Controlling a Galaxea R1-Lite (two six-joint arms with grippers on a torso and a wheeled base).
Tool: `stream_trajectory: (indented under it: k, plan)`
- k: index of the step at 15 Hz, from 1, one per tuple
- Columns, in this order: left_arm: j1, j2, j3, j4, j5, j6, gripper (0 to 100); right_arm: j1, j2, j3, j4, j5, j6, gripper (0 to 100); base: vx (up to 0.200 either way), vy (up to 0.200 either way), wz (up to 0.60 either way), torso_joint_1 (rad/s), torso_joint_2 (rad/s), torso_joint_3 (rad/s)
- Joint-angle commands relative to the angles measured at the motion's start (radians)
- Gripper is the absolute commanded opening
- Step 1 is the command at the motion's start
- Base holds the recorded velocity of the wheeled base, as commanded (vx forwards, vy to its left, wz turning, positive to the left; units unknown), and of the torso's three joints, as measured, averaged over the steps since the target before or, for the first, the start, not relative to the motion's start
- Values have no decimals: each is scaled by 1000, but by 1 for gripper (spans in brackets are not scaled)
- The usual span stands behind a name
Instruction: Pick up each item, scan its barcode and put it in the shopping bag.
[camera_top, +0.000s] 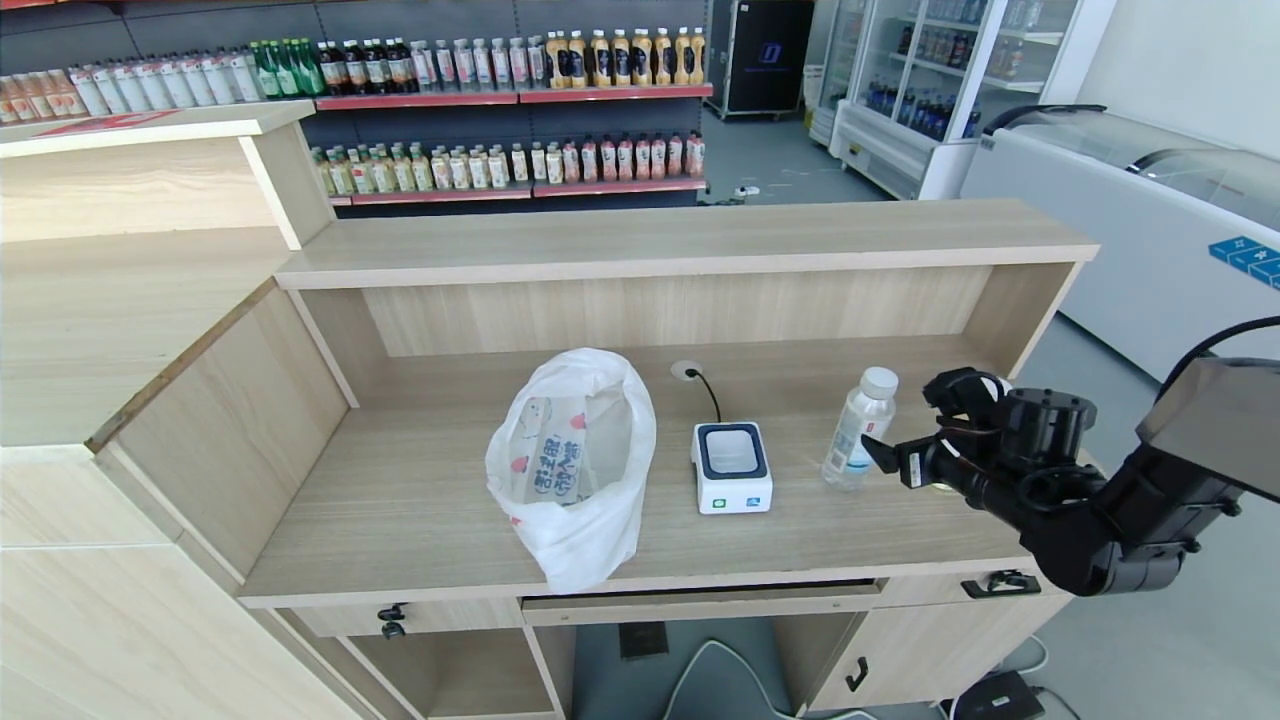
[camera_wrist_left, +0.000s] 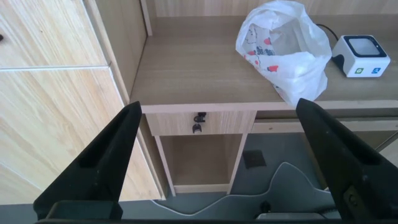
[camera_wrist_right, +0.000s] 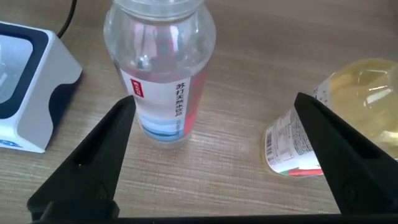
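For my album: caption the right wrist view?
Open right gripper before an upright water bottle, barcode scanner beside it.

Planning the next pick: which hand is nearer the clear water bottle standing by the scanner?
Right. The right hand sits open just beside the water bottle, at its right. The left hand hangs off the counter's front, short of the shopping bag.

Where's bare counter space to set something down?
Widest bare stretch: between the shopping bag and the counter's left wall. A narrower strip runs along the front edge before the scanner. The right end is crowded: water bottle, yellowish bottle, right gripper.
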Motion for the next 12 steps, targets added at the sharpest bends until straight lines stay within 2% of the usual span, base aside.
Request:
stream_trajectory:
  k: [1, 12]
  plan:
    - [0, 0, 0, 0, 0, -1, 100, 10, 38, -25, -2, 2, 1, 100, 0, 0, 0, 0, 0, 0]
    - [0, 0, 0, 0, 0, 0, 100, 58, 150, -182, 0, 66, 0, 100, 0, 0, 0, 0, 0, 0]
